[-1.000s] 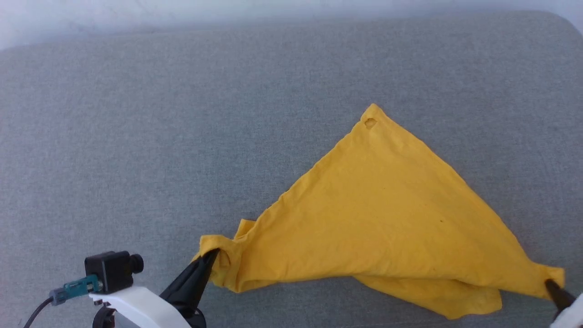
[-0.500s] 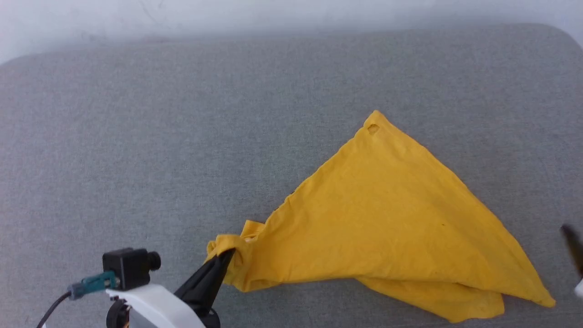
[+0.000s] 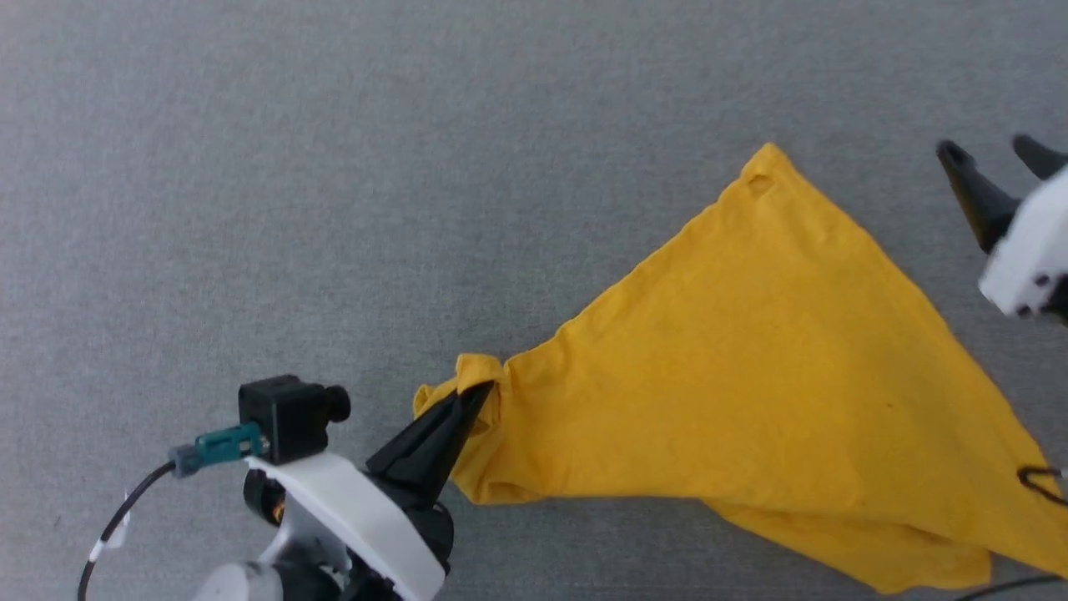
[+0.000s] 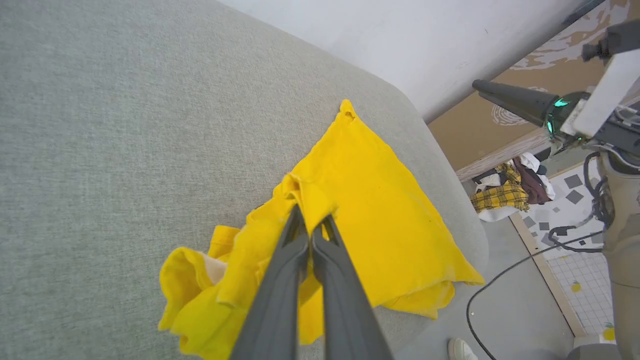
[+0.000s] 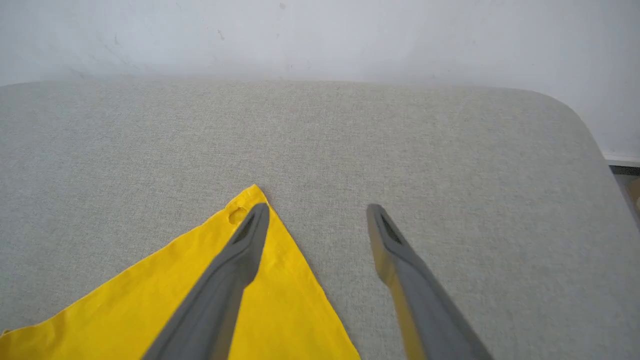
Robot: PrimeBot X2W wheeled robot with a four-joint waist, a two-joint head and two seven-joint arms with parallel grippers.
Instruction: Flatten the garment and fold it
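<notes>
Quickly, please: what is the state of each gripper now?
Left gripper: closed on the garment.
Right gripper: open, holding nothing.

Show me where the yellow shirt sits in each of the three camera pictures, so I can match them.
Head view: the garment lies centre to right as a triangle, its left corner pinched by the left gripper.
Left wrist view: the garment is at centre, bunched around that same shut gripper.
Right wrist view: the garment is at lower left, its tip reaching the middle.
Shared landmark: the pointed corner with a small dimple.
</notes>
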